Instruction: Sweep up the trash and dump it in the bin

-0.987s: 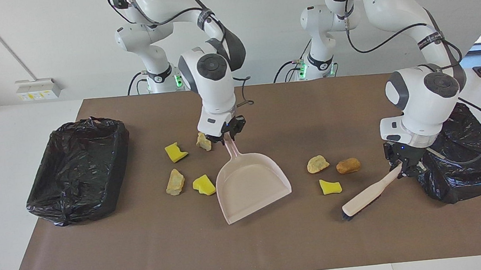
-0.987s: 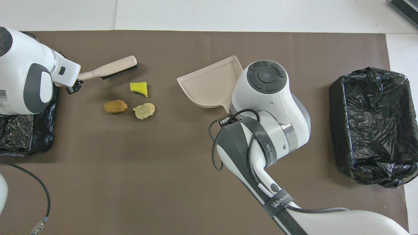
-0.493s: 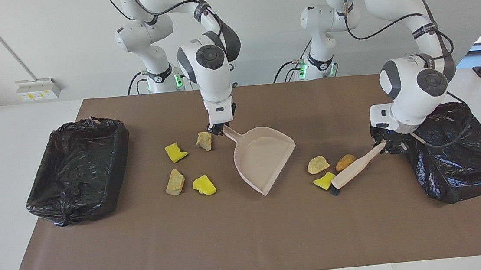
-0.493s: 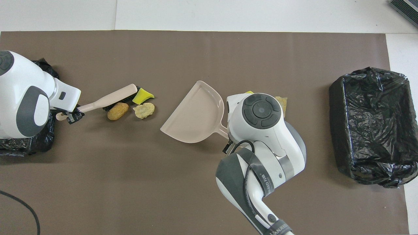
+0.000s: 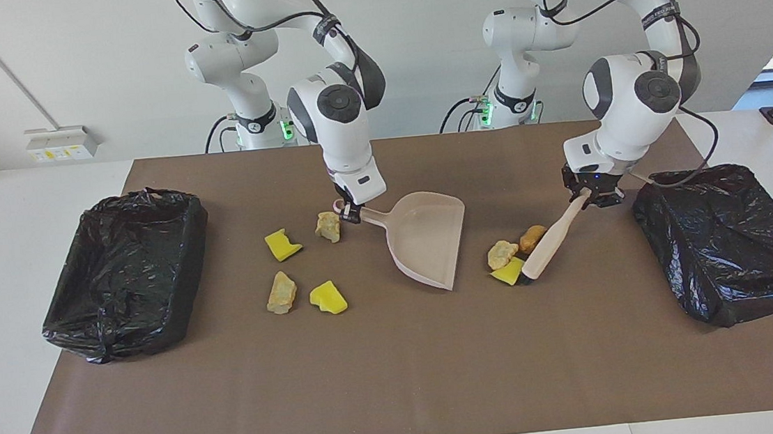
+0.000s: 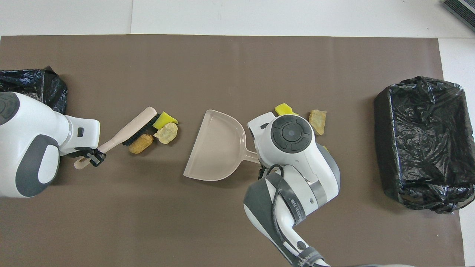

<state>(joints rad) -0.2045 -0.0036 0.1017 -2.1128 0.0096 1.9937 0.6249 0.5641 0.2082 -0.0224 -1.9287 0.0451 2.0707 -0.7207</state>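
Both grippers clamped: left gripper (image 5: 592,197) on brush (image 5: 549,247), right gripper (image 5: 349,212) on dustpan (image 5: 427,238)

trash (image 5: 504,254): three scraps bunched against brush (image 5: 547,248); four scattered beside dustpan (image 5: 427,237) handle

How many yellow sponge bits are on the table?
3. One yellow sponge bit lies against the brush head. Two lie between the dustpan and the bin at the right arm's end. The right arm partly hides these two in the overhead view.
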